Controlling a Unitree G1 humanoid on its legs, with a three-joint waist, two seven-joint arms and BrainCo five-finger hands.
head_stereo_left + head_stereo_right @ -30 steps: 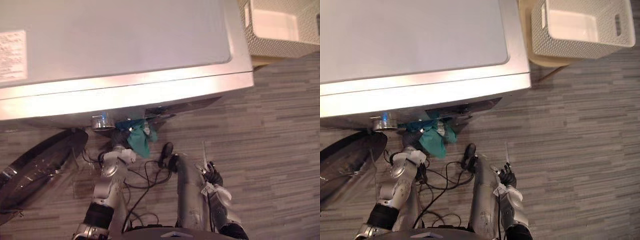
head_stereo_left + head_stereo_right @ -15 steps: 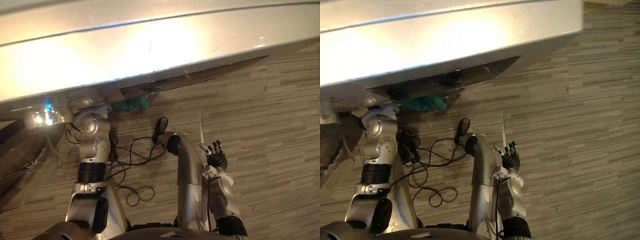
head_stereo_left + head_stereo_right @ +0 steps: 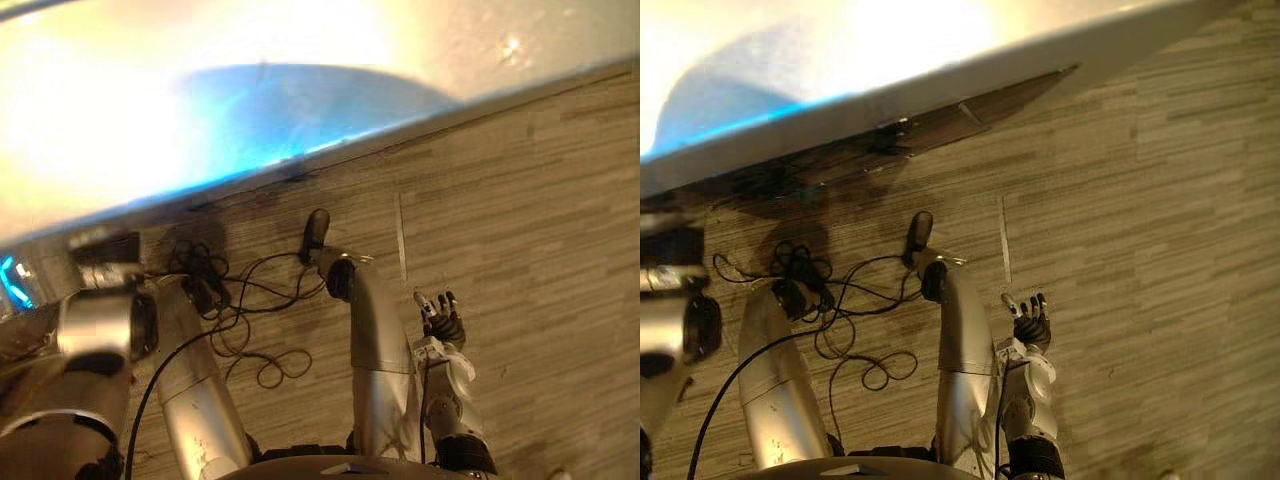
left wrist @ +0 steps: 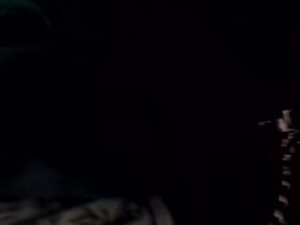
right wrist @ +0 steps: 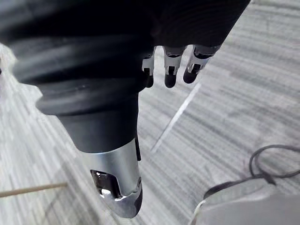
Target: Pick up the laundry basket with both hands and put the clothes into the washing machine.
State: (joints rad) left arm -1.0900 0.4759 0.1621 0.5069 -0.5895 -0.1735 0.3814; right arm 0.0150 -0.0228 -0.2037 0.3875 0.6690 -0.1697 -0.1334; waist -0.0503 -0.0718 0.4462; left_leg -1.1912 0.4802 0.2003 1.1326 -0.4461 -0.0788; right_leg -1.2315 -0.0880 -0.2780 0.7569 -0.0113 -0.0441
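Washing machine point(image 3: 250, 90): glare-washed, edges cut off. Left hand: hidden beneath it; I cannot tell its grip. Right hand point(image 3: 1028, 322): relaxed apart, empty, above floor point(image 3: 540, 250) near machine.

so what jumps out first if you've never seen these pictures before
The silver washing machine looms across the top of both eye views, its surface washed out by bright glare with a blue tinge. Below it lies the grey wood-plank floor. Over that, at the lower right, the robot's right hand hangs open and empty, dark fingertips pointing towards the machine.
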